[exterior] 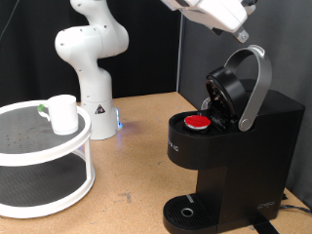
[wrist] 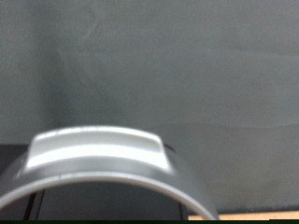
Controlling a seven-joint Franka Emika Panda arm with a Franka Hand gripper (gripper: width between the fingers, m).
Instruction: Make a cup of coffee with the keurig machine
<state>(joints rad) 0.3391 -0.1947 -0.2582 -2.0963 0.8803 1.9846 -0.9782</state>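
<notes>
The keurig machine (exterior: pixel 229 136) stands at the exterior view's right with its lid raised and its grey curved handle (exterior: pixel 255 83) tipped up. A small red-topped pod (exterior: pixel 198 122) sits in the open chamber. My gripper (exterior: pixel 241 34) hangs at the top of the exterior view, just above the top of the handle. The wrist view shows the grey handle (wrist: pixel 98 154) close below the hand and none of my fingers. The white cup (exterior: pixel 63 113) stands on the top tier of a round white shelf (exterior: pixel 29 146) at the exterior view's left, far from the gripper.
The arm's white base (exterior: pixel 93 68) stands at the back on the brown table (exterior: pixel 136 166). The machine's circular drip tray (exterior: pixel 187 212) sits low at the front. A dark curtain fills the background.
</notes>
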